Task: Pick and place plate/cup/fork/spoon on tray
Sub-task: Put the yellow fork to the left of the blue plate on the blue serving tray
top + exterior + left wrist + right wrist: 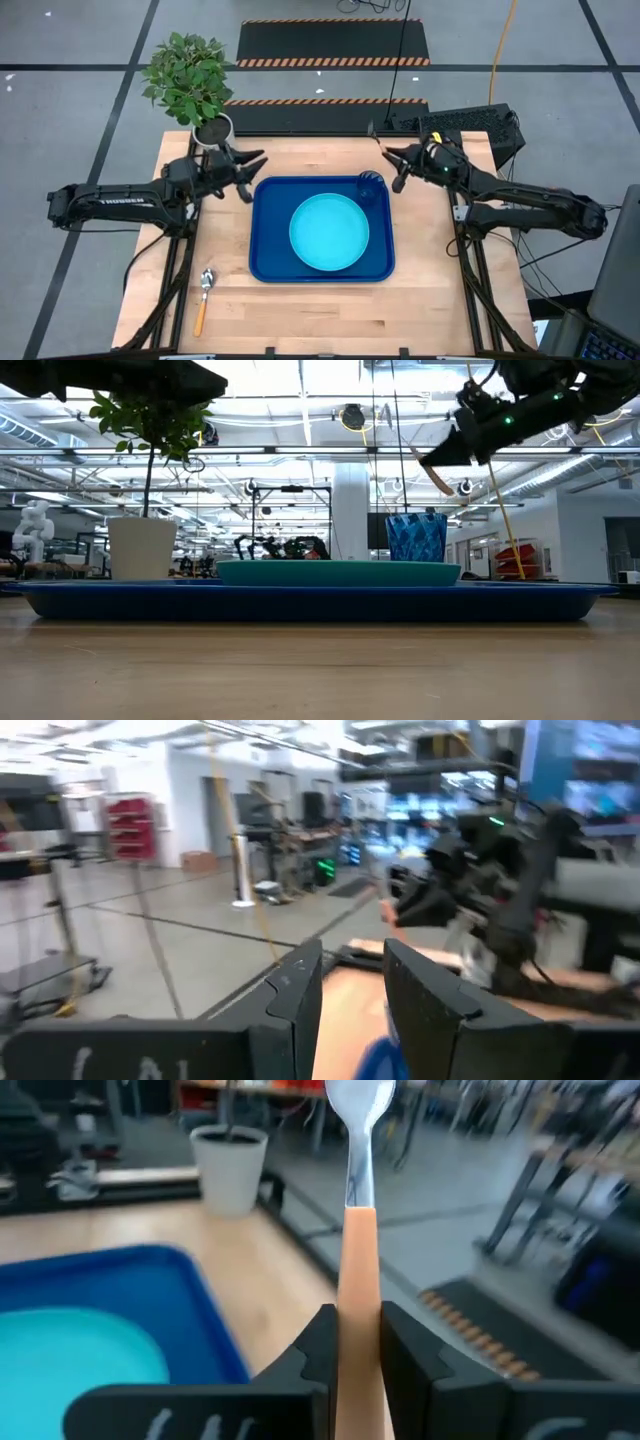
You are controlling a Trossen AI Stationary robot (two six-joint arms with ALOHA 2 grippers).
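Observation:
The dark blue tray [265,265] lies mid-table with the turquoise plate [329,232] flat in it. The dark blue cup [371,186] stands upright in the tray's far right corner. The spoon [204,297] lies on the wood near the table's near left corner, bowl toward the far edge. My right gripper [392,158] hovers just beyond the tray's far right corner, shut on the fork [358,1230]. My left gripper [252,175] hangs open at the tray's far left corner, holding nothing. My right gripper pinches the fork's orange handle [358,1295] between its two fingers, about midway along it. The fingers lie roughly level, coming from the table's right, and the fork stands up across them. Its silver head [358,1105] sticks up above the fingertips. The fork is lifted clear of table and tray.
A white plant pot [212,130] with a leafy plant stands at the table's far left corner, close behind my left gripper. A black box [480,125] sits at the far right. Bare wood lies along the near edge and on both sides of the tray.

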